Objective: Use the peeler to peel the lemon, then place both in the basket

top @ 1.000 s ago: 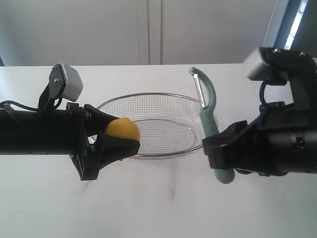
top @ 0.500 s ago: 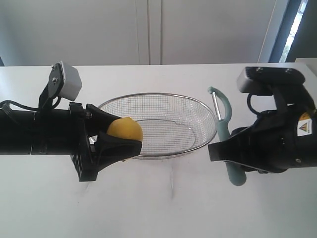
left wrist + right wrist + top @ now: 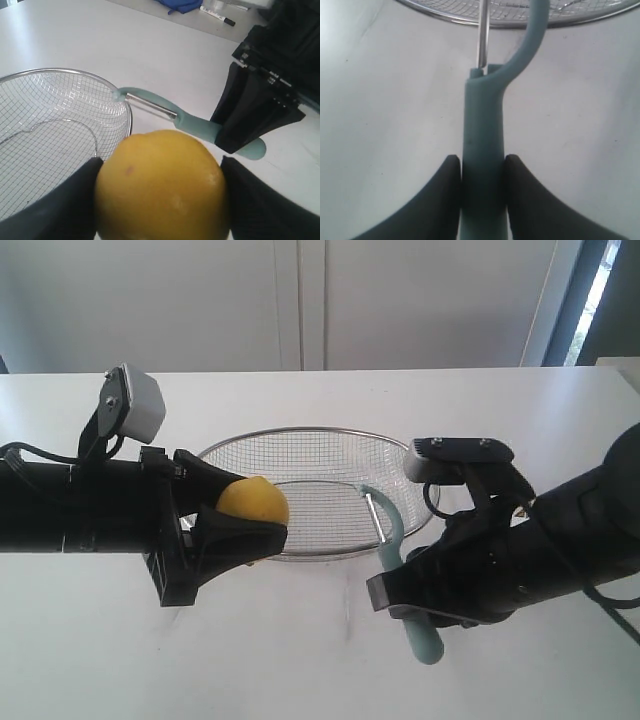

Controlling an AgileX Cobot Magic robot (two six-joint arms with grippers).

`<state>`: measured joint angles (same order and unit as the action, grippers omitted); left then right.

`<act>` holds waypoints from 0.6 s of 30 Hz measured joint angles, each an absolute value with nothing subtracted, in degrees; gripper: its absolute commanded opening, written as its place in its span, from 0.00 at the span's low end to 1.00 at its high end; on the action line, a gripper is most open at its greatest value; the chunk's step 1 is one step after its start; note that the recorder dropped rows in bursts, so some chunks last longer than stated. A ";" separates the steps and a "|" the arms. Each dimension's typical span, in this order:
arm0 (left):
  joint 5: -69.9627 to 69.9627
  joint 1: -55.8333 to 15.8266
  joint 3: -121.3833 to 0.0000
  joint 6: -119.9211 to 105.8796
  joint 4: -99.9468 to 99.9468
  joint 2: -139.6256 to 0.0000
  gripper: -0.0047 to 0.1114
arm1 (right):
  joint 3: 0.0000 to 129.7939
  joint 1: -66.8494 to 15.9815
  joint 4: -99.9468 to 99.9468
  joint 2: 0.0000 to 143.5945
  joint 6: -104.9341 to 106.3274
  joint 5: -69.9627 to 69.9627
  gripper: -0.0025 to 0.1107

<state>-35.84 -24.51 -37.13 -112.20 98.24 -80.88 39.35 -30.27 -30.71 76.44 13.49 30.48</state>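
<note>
Since the lemon [image 3: 254,498] sits clamped between the two dark fingers of the left gripper [image 3: 252,512], raised off the table [image 3: 300,670] just at the near left rim of the basket [image 3: 300,430], and its yellow skin looks whole in every view, the step in hand is, by my judgement, the first stroke of peeling. The peeler [image 3: 391,532] is held by its teal handle in the right gripper [image 3: 482,164], whose jaws press narrowly on either side of that handle. Its curved head and metal blade point towards the lemon but stand apart from it, close by the basket's near right rim.

To do this well, the right arm should carry the blade across to the bare face of the lemon (the side the fingers leave uncovered, turned towards the peeler). It should lay the blade flat on the skin rather than tip first. Light pressure should be enough, because a smooth round fruit may twist in the pads if pushed hard. Each stroke ought to follow the curve and end short of the left fingers. On the way over, the head should pass clear of the wire rim, where it could snag.
</note>
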 measured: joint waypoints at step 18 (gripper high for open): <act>-35.84 -24.51 -37.13 -112.20 98.46 -80.88 0.04 | 39.35 -30.27 -37.73 81.44 19.06 28.35 0.02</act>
